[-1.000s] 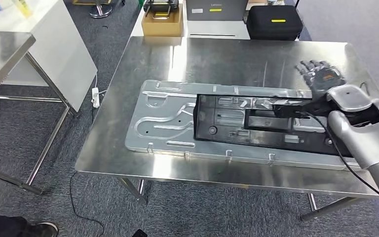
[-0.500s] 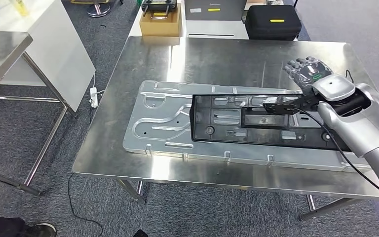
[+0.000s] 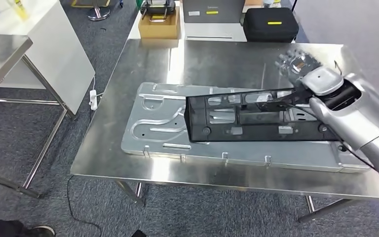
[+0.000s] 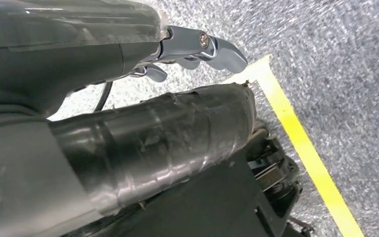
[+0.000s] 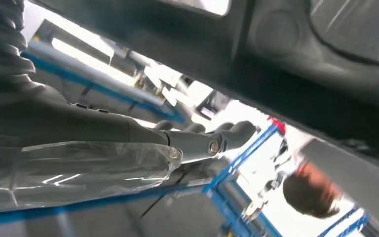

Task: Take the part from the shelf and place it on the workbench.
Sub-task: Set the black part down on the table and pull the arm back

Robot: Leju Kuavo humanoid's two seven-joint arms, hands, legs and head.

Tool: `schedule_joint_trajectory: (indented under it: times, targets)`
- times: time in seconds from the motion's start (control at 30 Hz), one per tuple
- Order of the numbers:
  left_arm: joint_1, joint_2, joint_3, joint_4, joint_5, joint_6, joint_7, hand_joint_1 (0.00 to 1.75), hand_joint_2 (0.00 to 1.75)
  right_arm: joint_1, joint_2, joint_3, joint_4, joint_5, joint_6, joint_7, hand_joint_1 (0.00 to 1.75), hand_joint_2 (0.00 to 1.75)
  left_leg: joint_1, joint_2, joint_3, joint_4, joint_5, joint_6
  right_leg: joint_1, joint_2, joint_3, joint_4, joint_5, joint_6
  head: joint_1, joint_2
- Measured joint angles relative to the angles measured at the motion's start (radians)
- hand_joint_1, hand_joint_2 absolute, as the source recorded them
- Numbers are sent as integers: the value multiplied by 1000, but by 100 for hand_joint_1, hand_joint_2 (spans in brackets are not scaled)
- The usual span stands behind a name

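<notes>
Placement step. Black part [image 3: 256,118] tilted over silver plate [image 3: 163,118] on bench [image 3: 217,59], far edge raised. Right hand [image 3: 301,66] at part's far edge; grip cannot be told. Left hand [image 4: 197,49] hangs, state unclear. Next: lower part flat, release.

A large pressed sheet-metal panel [image 3: 158,123] is laid flat just below and to the left of the right hand. Beyond the hand, a cardboard box [image 3: 159,27], a grey case [image 3: 212,11] and a black case with a yellow stripe [image 3: 270,23] are seen. Far to the left of the hand, a white cabinet [image 3: 54,49] and a power strip [image 3: 94,100] on grey carpet [image 3: 79,207] are seen. Yellow floor tape [image 4: 306,158] is seen beyond the left hand.
</notes>
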Motion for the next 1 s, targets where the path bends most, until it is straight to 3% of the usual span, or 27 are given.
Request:
schedule_joint_trajectory:
  times: [0.07, 0.1, 0.2, 0.23, 0.27, 0.3, 0.37, 0.4, 0.43, 0.53, 0.6, 0.7, 0.73, 0.77, 0.8, 0.83, 0.9, 0.93, 1.0]
  targets:
    - [1, 0, 0, 0, 0, 1, 0, 0, 0, -8, 6, 15, -4, -13, 23, -7, 0, 175, 2, -1, -8, 16, -14, -9, -1, -2, 0, -1, 2, -12, 0, 0]
    - [2, 0, 0, 0, 0, 1, 0, 0, 0, -14, 8, 24, -7, -19, 34, -10, 0, 175, 3, -1, -21, 47, -34, -14, -3, -2, 0, -2, 3, -17, -1, 0]
    - [3, 0, 0, 0, 2, 1, 0, 0, 0, -22, 12, 53, -12, -69, 45, -15, 0, 175, 7, -1, -103, 228, -118, -25, 0, -4, -1, -2, 4, -23, -2, 0]
    - [5, 0, 0, 0, 2, 0, 0, 0, 0, -22, 12, 60, -13, -108, 41, -19, 0, 175, 8, -1, -125, 272, -128, -25, 2, -4, -1, -2, 3, -23, -2, 0]
    - [7, 0, 0, 0, 3, -1, -1, 0, 0, -21, 12, 62, -12, -161, 32, -23, 0, 175, 8, -2, -131, 281, -119, -22, 4, -3, 0, -2, 3, -24, -2, 0]
    - [9, 0, 0, 0, 3, -3, -3, 0, 0, -21, 12, 59, -12, -220, 19, -25, 0, 175, 7, -2, -115, 248, -92, -17, 5, -1, 1, -2, 3, -24, -2, 0]
    - [11, 2, 0, 0, 2, -7, -6, 0, 0, -19, 11, 38, -8, -341, -14, -23, 0, 175, 4, -1, -50, 115, -25, 1, 8, 8, 5, -4, 3, -25, -1, 0]
    - [10, 3, 0, 0, 1, -9, -8, 0, 0, -19, 9, 25, -3, -395, -24, -20, 0, 175, 0, -2, -21, 55, -6, 11, 9, 14, 6, -5, 4, -23, -1, 0]
    - [9, 4, 0, 0, 1, -10, -9, 0, 0, -17, 8, 13, 4, -445, -28, -16, 0, 175, -3, -1, -3, 18, -1, 19, 8, 20, 6, -7, 6, -20, -1, 0]
    - [5, 6, -2, 0, 0, -12, -10, 0, 0, -9, -4, -15, 33, -558, -13, -10, 0, 175, -4, 3, 17, -24, 3, 32, 4, 32, 10, -24, 17, -4, -1, 0]
    - [4, 6, -2, 0, 0, -12, -10, 0, 0, -5, -12, -29, 46, -595, -7, -9, 0, 175, 1, 7, 39, -63, 23, 37, 8, 25, 6, -12, 3, 3, 1, 0]
    - [1, 5, -3, 0, 0, -12, -9, 0, 0, -3, -21, -39, 61, -673, 19, 12, 0, 175, 3, 14, 47, -81, 38, 37, 7, 13, -61, 139, -80, 7, 1, 0]
    - [1, 5, -3, 0, -1, -12, -8, 0, 0, 3, -25, -42, 67, -718, 29, 26, 0, 175, 4, 15, 45, -78, 37, 35, 4, 12, -84, 188, -94, 11, 1, 0]
    - [3, 5, -3, 0, -2, -12, -6, 0, 0, 11, -30, -47, 74, -771, 34, 40, 0, 175, 7, 15, 43, -74, 35, 32, 0, 11, -94, 208, -91, 17, 1, 0]
    - [4, 5, -4, 0, -2, -12, -4, 0, 0, 21, -33, -54, 80, -822, 30, 54, 0, 175, 11, 15, 41, -66, 31, 26, -5, 10, -86, 191, -70, 25, 1, 0]
    - [5, 5, -4, 0, -3, -12, -2, 0, 0, 31, -35, -63, 86, -867, 19, 64, 0, 175, 16, 15, 37, -55, 25, 18, -12, 8, -61, 139, -36, 34, 1, 0]
    - [2, 7, -6, 0, -5, -11, 0, 0, 0, 55, -36, -83, 98, -923, -21, 75, 0, 175, 21, 14, 18, -20, 8, -2, -21, 13, -14, 38, 0, 46, 3, 0]
    - [0, 7, -8, 0, -5, -10, 1, 0, 0, 70, -36, -92, 104, -935, -44, 76, 0, 175, 21, 13, 6, -4, 1, -10, -23, 15, -4, 15, 2, 42, 3, 0]
    - [-2, 7, -10, 0, -6, -9, 2, 0, 0, 105, -34, -106, 114, -940, -83, 76, 0, 175, 17, 9, -11, 11, -3, -18, -22, 15, -11, 18, -3, 20, 3, 0]
